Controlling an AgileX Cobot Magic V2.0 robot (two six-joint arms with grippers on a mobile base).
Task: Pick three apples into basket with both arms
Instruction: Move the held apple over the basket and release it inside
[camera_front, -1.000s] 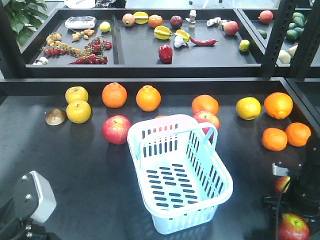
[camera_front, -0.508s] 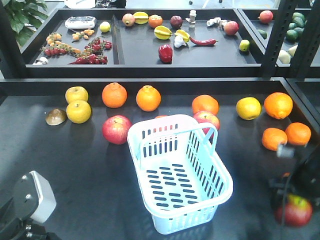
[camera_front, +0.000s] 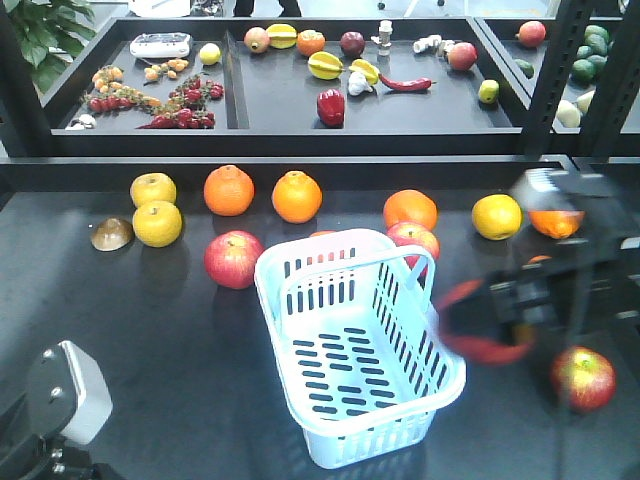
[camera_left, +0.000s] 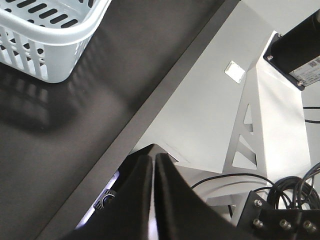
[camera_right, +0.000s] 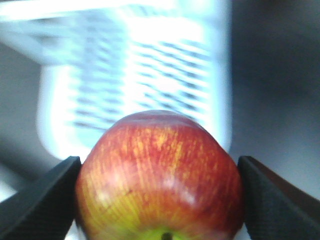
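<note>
right gripper is clamping an apple between its jaws, seemingly just right of the basket, though it is blurred; left gripper is sitting pinched closed, empty.

The black table bears the pale basket, red apples, oranges and yellow fruits.

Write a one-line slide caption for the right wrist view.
Right gripper clamps a red yellow-streaked apple, blurred pale blue slotted plastic basket behind.

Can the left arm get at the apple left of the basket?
Probably yes: the apple lies in the open, nothing between it and the left arm. Its shut jaws must open first.
</note>
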